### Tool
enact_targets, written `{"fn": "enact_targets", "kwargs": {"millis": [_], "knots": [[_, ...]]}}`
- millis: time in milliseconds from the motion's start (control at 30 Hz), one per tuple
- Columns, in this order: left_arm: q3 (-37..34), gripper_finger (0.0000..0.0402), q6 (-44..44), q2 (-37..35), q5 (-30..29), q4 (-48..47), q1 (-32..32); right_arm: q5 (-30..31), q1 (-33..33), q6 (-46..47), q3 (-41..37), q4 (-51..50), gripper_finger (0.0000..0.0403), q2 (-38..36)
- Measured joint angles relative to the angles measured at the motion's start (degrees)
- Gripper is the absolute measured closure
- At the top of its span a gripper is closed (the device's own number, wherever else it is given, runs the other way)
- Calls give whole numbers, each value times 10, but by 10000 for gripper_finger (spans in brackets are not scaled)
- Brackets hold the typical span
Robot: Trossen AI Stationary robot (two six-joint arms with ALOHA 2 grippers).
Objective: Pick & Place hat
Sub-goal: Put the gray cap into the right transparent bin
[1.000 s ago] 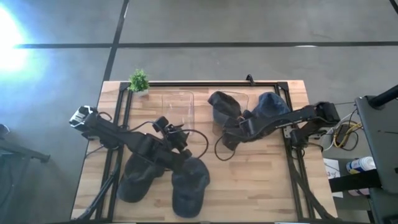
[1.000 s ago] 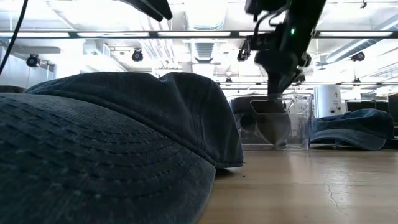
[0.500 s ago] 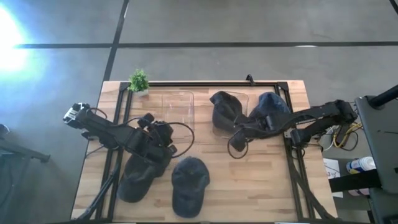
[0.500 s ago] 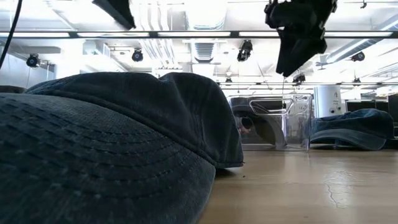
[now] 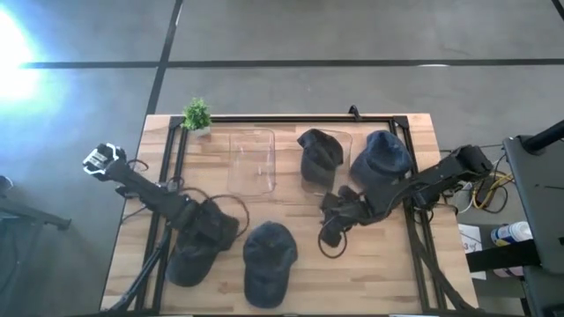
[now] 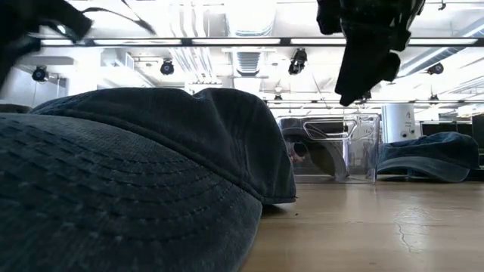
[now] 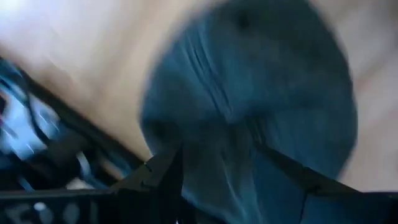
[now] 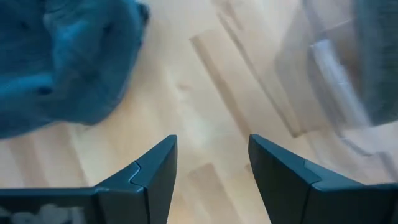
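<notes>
Several dark blue denim hats are on the wooden table. One hat [image 5: 196, 254] lies crown up at the near left, a second hat [image 5: 269, 260] at the near middle, and a third hat [image 5: 384, 157] at the far right. A fourth hat [image 5: 319, 155] sits inside a clear box [image 5: 343, 141]. My left gripper [image 5: 214, 227] [image 7: 214, 180] is open just above the near-left hat [image 7: 261, 93]. My right gripper [image 5: 338, 214] [image 8: 211, 168] is open in the air over bare wood, on the near side of that box [image 8: 336, 68].
An empty clear box [image 5: 253, 161] stands left of the filled one. A small potted plant [image 5: 196, 114] is at the far left corner. A black frame rail [image 5: 291, 118] runs along the far edge. A black cable loop [image 5: 330, 246] hangs below the right arm. Bare wood [image 5: 370, 264] lies at the near right.
My left gripper has swung from over the near-middle hat toward the table's left and now hangs over the near-left hat. My right gripper has drawn back from the clear box holding the hat toward the near edge. The hat has stayed in the box.
</notes>
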Motion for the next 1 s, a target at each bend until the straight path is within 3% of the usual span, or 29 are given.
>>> {"fn": "enact_targets", "kwargs": {"millis": [200,467,533,800,900,1000], "knots": [[-1,226,-61,12,14,58,-88,-1,19,12,4,6,211,37],[-18,226,-110,30,-117,100,-109,-4,20,11,4,70,211,64],[-39,226,-123,31,-143,118,-111,-5,20,15,4,78,211,67],[-163,228,-135,31,-135,321,-106,-2,39,44,4,72,211,64],[-196,254,-170,31,-136,332,-103,9,51,63,4,71,211,58],[-208,321,-178,31,-136,332,-103,14,62,81,4,69,211,55]]}}
